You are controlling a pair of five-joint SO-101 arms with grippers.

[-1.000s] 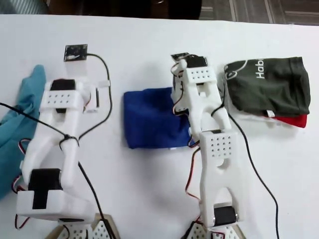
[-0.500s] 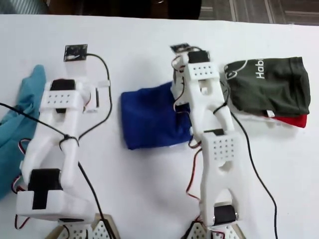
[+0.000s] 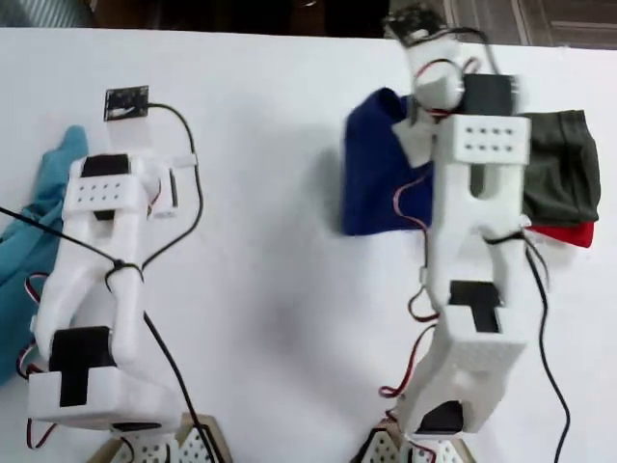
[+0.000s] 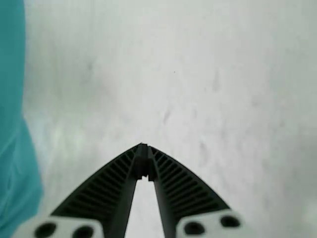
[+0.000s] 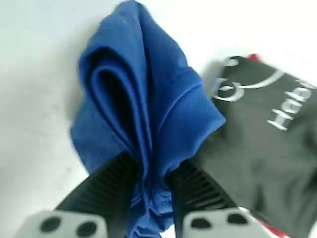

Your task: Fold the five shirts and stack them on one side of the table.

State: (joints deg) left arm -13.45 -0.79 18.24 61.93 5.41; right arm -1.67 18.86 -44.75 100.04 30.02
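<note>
Bright, even light falls on the white table [image 3: 270, 145] in the high view. Shadows there are soft and pale, the plainest lying beside the blue shirt [image 3: 371, 174]. The upper part of the right arm [image 3: 472, 145] is smeared. In the left wrist view the tabletop looks hazy and grey, and the teal shirt [image 4: 12, 124] is a blur. In the right wrist view the far tabletop glares almost white, the blue shirt's folds hold deep shadow, and the dark green shirt [image 5: 267, 144] is soft-edged.

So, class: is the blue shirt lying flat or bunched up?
Bunched: the blue shirt gathers into folds, pinched in the right gripper.
</note>
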